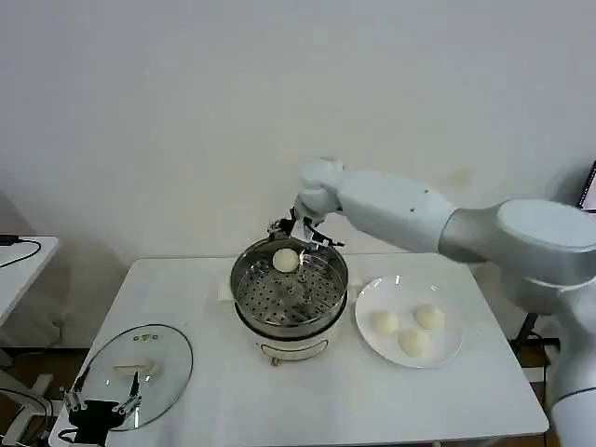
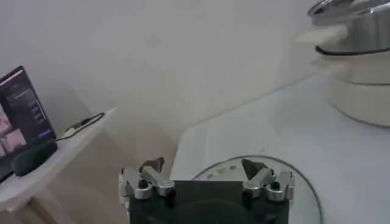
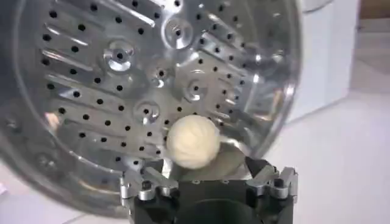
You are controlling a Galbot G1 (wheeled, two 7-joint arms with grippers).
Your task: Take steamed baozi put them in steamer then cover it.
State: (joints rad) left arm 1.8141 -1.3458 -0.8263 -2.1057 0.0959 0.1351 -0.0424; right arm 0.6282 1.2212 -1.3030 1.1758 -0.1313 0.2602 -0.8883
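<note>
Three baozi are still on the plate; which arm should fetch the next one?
Right. The right gripper is open at the steamer rim beside the baozi, next to the plate. The left gripper is open over the cover, across the table.

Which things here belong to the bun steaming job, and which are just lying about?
Job:
baozi in the steamer
three baozi on the white plate
steamer
glass cover
right gripper, open at the steamer's far rim
left gripper, open beside the cover

Lying about:
side table
laptop
cable
</note>
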